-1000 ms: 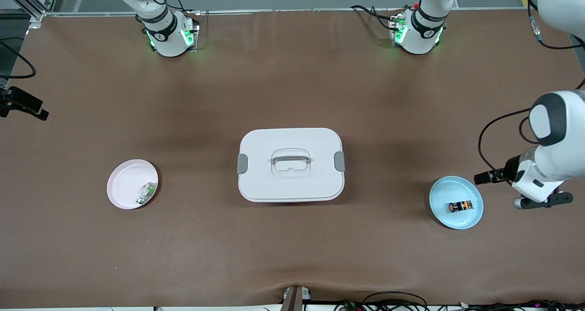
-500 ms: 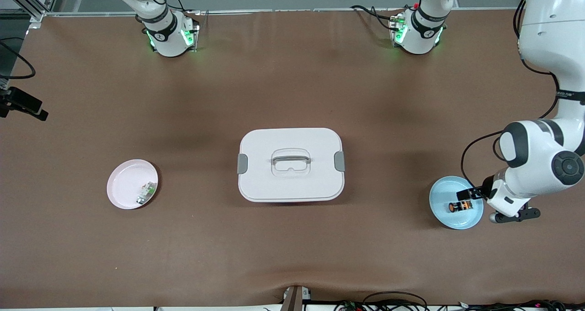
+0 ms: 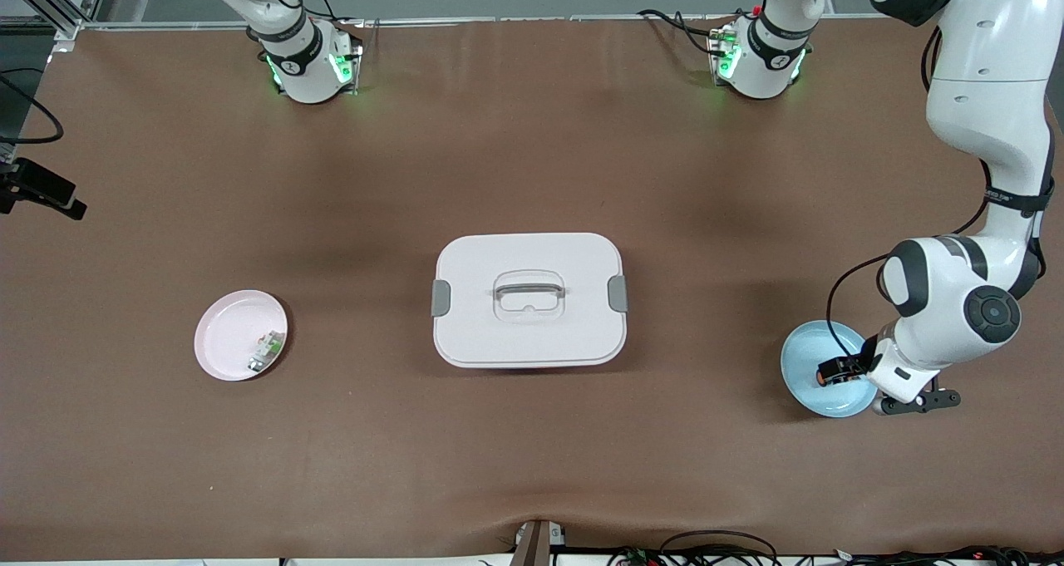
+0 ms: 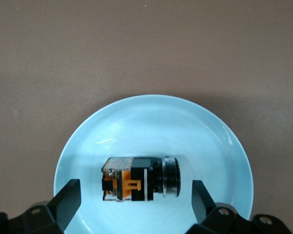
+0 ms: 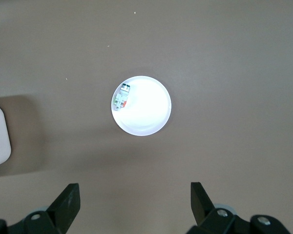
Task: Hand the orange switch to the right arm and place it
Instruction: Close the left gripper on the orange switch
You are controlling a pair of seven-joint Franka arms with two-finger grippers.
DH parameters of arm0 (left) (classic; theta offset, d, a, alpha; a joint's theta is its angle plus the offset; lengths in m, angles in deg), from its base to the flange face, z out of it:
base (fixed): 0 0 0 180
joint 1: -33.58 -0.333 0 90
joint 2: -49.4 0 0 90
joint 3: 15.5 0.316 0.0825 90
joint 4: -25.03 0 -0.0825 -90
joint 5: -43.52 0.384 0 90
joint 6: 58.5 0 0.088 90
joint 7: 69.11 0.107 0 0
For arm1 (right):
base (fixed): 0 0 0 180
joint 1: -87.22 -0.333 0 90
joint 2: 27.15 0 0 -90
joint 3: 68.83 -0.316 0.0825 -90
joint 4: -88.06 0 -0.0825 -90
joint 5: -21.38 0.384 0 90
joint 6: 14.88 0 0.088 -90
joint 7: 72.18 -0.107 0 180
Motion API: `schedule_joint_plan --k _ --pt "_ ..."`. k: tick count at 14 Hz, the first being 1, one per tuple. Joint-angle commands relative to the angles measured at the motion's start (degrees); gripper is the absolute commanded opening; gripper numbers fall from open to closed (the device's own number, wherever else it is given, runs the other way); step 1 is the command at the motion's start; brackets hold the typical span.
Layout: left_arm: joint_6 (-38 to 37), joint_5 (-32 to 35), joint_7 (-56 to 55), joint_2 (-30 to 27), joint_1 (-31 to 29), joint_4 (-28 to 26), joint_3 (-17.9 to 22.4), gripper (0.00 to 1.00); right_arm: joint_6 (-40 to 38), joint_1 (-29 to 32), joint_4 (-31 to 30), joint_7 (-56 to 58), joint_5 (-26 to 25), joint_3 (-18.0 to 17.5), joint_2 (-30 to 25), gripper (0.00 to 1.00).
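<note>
While the left arm reached down from its base toward its own end of the counter (image 3: 532, 159), the left claw (image 4: 134, 202) hung low over the pale blue plate (image 3: 802, 358), its fingers (image 4: 68, 200) spread wide on either side of the orange switch (image 4: 139, 179) without touching it. The switch lay on its side in the plate, near the middle of the dish, its round cap end pointing along the plate and its orange marks facing up. In the front view only the orange tip of the switch (image 3: 823, 376) showed past the wrist of the arm, which covered part of the plate's rim.

The right claw (image 5: 134, 204) waited high in the air, fingers likewise spread, holding nothing, and looked straight down on the pink plate (image 3: 224, 337), which sat toward the right arm's end of the counter. In that plate, against its rim, lay a small green-and-white part (image 3: 266, 351). The right arm itself showed in the front view only as its black gripper and a cable at the left edge.

Between the two plates, at the middle of the counter, stood a white box (image 3: 529, 298) with a closed lid, grey latches at both short ends and a recessed handle on top. Both plates sat well apart from it.
</note>
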Motion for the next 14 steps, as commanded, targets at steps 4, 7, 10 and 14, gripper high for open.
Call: schedule_joint_plan --k 4,7,10,14 --pt "3.6 0.5 0.7 3.2 -0.7 1.0 -0.1 1.00 -0.2 0.6 1.0 0.4 -0.3 -0.3 0.4 1.00" --pt "3.6 0.5 0.8 3.3 -0.7 0.9 -0.1 0.94 -0.1 0.3 1.0 0.4 -0.3 -0.4 0.5 1.00" --pt "3.4 0.5 0.6 2.7 -0.8 0.8 -0.2 0.36 -0.1 0.2 1.0 0.5 0.3 -0.4 1.1 1.00" --pt "1.6 0.3 0.1 0.8 -0.7 0.6 -0.8 0.00 1.4 0.0 1.0 0.2 0.9 -0.5 1.7 1.00"
